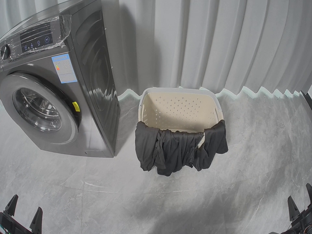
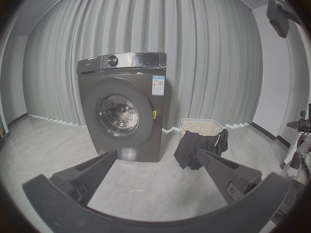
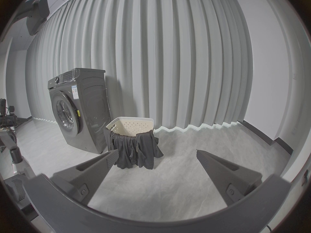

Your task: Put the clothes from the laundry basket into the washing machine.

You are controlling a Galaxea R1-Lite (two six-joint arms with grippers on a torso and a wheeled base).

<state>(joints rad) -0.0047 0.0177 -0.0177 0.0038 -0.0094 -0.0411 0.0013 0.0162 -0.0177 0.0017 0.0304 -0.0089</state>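
Observation:
A cream laundry basket (image 1: 180,95) stands on the floor, right of the washing machine (image 1: 58,82). Dark clothes (image 1: 177,147) hang over its near rim. The machine's round door (image 1: 37,109) is closed. My left gripper (image 1: 24,212) is open at the lower left, far from the basket. At the lower right, my right gripper (image 1: 300,200) is open too. From the left wrist, the basket (image 2: 202,127), the clothes (image 2: 197,146) and the machine (image 2: 124,104) lie beyond the open gripper (image 2: 157,156). The right wrist shows the basket (image 3: 132,125) and clothes (image 3: 132,149) beyond its open gripper (image 3: 157,156).
Pleated grey curtains (image 1: 211,33) run along the wall behind the basket and machine. The grey tiled floor (image 1: 162,195) stretches bare between the grippers and the basket. A dark baseboard (image 3: 265,136) lines the wall at the right.

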